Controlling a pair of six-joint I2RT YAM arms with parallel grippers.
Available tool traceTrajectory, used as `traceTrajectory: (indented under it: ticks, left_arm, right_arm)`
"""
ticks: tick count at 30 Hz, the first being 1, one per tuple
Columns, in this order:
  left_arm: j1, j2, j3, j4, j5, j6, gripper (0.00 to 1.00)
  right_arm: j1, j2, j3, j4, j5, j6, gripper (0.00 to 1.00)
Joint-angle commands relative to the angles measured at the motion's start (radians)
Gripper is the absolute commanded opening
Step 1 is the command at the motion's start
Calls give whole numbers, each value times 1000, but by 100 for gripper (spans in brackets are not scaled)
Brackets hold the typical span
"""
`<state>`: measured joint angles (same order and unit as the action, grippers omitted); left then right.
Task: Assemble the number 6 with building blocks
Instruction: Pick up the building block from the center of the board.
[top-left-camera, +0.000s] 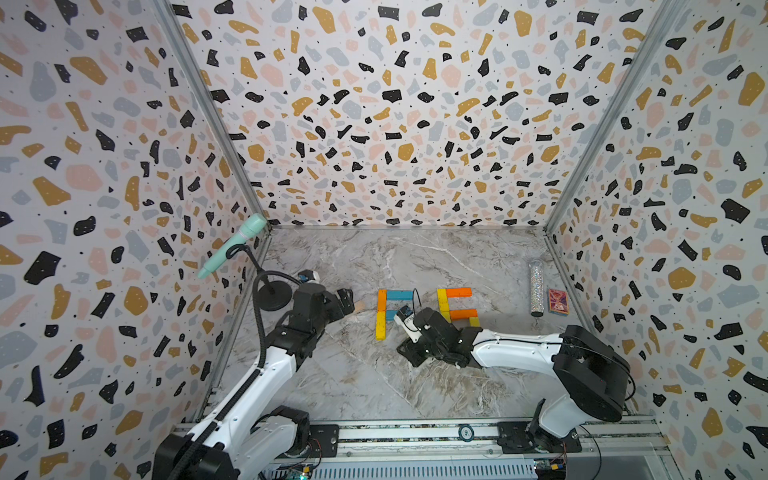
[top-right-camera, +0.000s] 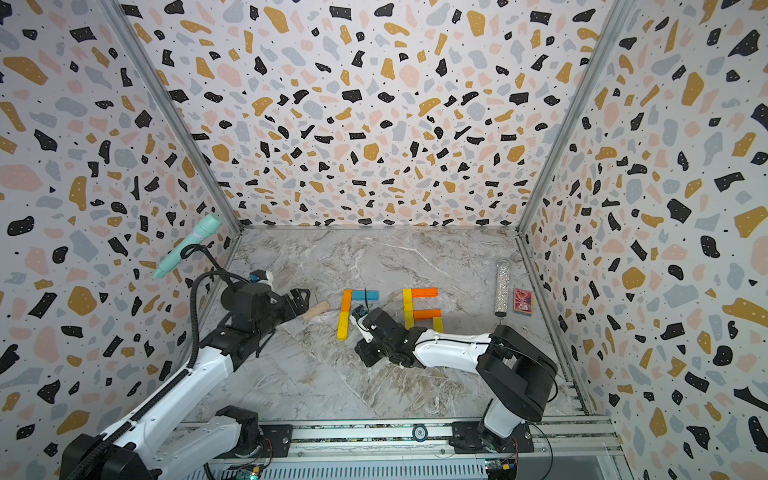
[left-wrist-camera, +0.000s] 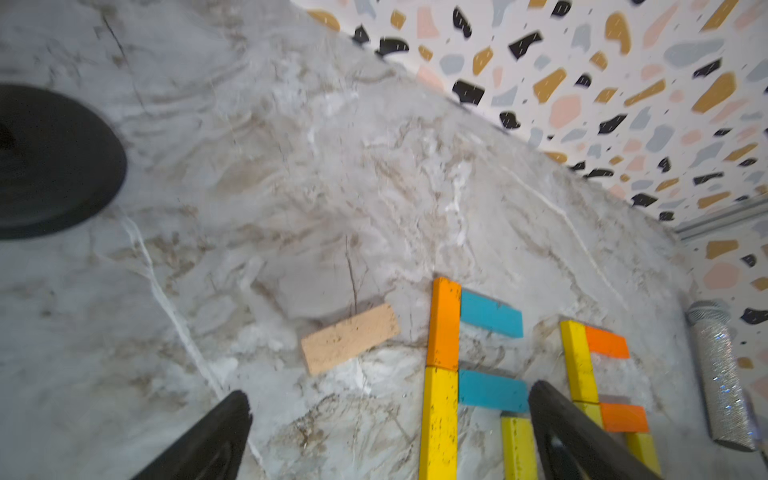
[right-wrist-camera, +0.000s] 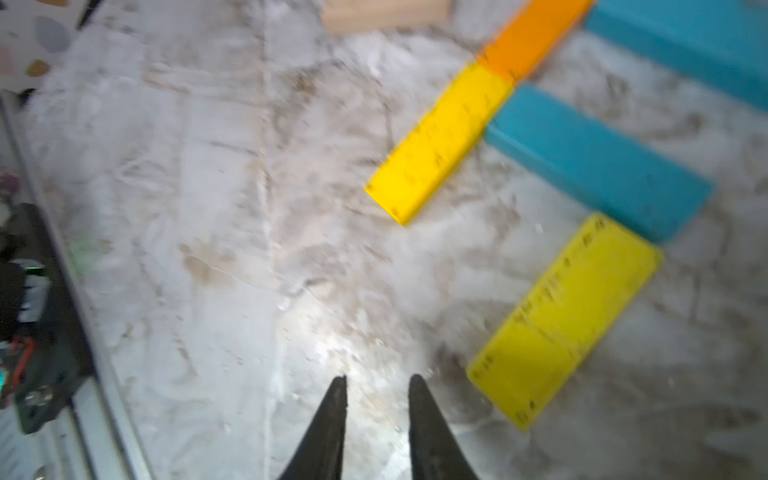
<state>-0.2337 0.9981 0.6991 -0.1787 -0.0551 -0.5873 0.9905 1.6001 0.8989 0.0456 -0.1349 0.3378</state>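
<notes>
The lower teal block (top-left-camera: 390, 314) is mostly covered by the right arm (top-left-camera: 498, 349) in a top view; the pale plank (right-wrist-camera: 384, 12) is cut by the picture's edge.

A glittery tube (top-left-camera: 537, 287) sits beside a red card box (top-left-camera: 557, 301), mint microphone (top-left-camera: 232, 245) opposite

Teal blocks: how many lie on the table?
2. The far teal block and the near teal block both touch the orange-yellow column. The right arm may hide others.
</notes>
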Motion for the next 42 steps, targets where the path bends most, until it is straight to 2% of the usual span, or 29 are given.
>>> traceTrajectory:
  ticks: [1,3,6,13,17,26,34,42]
  left_arm:
    - [50,10,156,-88,60,78,99]
    - [57,8,235,-139,39,102,99]
    - [66,-11,306,-200,0,121,99]
    - [128,-75,352,-295,-16,130,99]
    - [138,-92,341,-297,12,122,100]
    - [139,-117,274,-264,54,95,100]
    - [140,-111,289,-281,54,111,99]
    - [145,-95,312,-284,44,125,99]
  right_arm:
    - [-15,66,211,-86,-10,-178,37]
    - [-17,161,347,-110,-37,-213,46]
    - [-36,298,514,-110,-91,-212,52]
    - [-98,558,775,-77,-136,-148,60]
    - [-99,686,918,-127,-128,-153,64]
    - [-103,806,1036,-203,-134,-157,73]
    - [-94,902,1182,-326,-291,-158,75]
    - [-66,898,1194,-443,-369,-146,76]
